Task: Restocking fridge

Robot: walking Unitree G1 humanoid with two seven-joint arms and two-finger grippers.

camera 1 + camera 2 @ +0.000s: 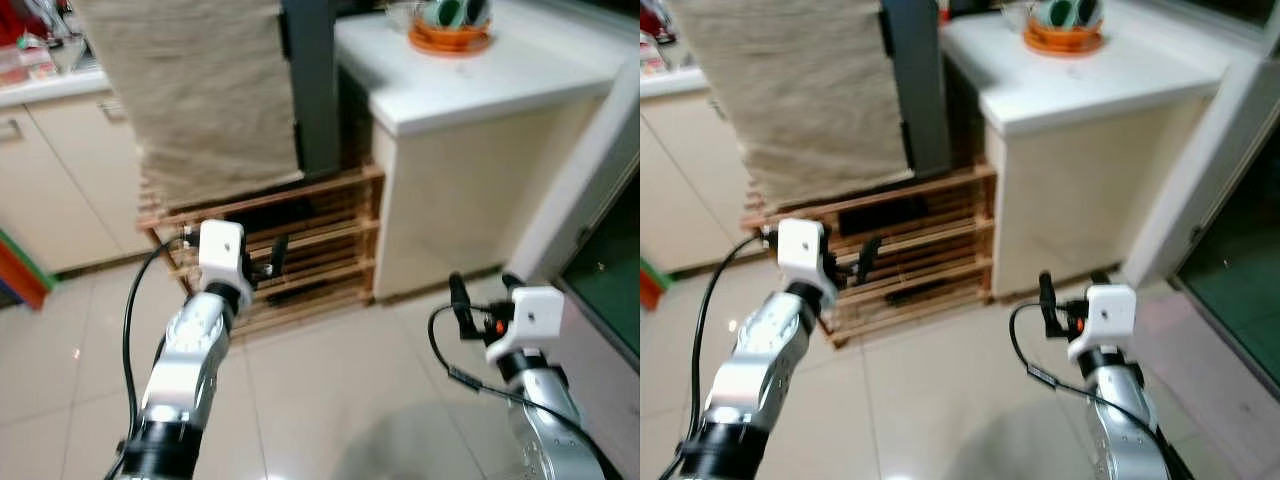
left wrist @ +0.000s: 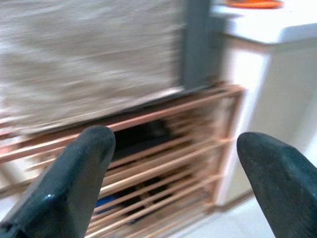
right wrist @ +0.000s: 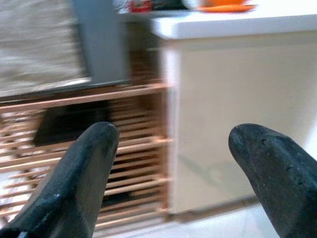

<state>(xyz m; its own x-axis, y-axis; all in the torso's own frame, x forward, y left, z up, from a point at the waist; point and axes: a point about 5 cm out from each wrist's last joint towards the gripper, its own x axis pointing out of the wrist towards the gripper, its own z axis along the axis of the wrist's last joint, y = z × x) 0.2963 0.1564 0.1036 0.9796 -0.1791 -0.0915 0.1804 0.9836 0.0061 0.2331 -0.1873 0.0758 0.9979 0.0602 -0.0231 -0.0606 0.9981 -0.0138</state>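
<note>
Standing here, I see the robot facing a low wooden slatted rack (image 1: 300, 255) that sits on the pale tiled floor (image 1: 330, 390), with a beige woven cloth (image 1: 200, 90) draped down over a tall appliance whose dark grey edge (image 1: 312, 85) shows beside it; that may be the fridge the task means, though I cannot tell for sure under the cloth. To the right stands a cream cabinet with a white counter (image 1: 480, 80), and at its far end an orange dish (image 1: 450, 38) holds something dark and round, too blurred to name. Both arms are raised in front of the body, probably carried that way for walking. The left end effector (image 1: 272, 262) hovers near the rack's front, its two black fingers (image 2: 74, 178) spread wide with nothing between them. The right end effector (image 1: 462, 300) hangs over bare floor near the cabinet's base, its fingers (image 3: 79, 173) also spread wide and empty. I judge that nothing has been picked up for restocking yet; the robot seems to be approaching and lining itself up.
</note>
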